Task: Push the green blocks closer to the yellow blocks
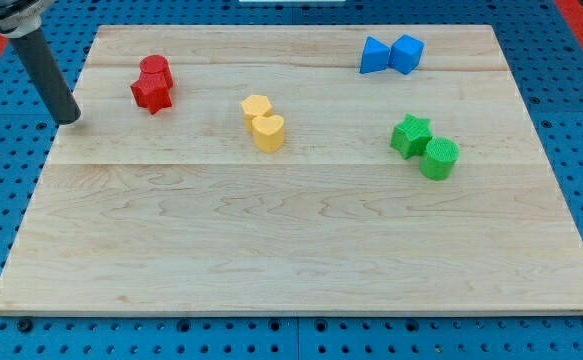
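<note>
My tip [68, 120] — the lower end of a straight dark rod, with no jaws to open or close — rests at the far nine-o'clock edge of the pale wooden board [271, 250], touching nothing. Nearest it, at three o'clock, sit a red cylinder [156, 70] and a red star-shaped block [152, 94], touching each other. Further along, the yellow hexagonal block [256, 108] and yellow heart-shaped block [268, 132] stand together near the board's middle. The green star block [410, 135] and green cylinder [439, 158] lie well apart from them at three o'clock, with two blue blocks [391, 54] at their twelve. I judge the push not yet begun. The next move calls for travelling round to the greens' three-o'clock side — clear of reds and yellows — then driving toward nine.
</note>
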`<state>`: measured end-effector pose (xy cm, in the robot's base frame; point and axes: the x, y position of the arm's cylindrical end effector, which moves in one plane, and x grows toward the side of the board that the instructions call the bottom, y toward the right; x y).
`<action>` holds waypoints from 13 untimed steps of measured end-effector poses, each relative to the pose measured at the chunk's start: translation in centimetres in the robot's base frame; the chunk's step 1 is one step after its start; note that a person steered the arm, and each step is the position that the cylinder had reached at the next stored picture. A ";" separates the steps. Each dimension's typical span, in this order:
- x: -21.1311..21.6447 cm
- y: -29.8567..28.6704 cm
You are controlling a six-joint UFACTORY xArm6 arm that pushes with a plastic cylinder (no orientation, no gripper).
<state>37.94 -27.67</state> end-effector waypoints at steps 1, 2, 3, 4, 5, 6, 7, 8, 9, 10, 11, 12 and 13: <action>2.7 1.4; 2.7 1.2; 7.7 5.5; 9.0 11.1; 8.9 12.3; 8.8 12.3; 9.1 12.9; 11.5 19.8; 11.5 21.1; 11.5 24.8; 11.5 33.6; 11.1 39.5; 11.1 44.1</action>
<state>49.03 16.46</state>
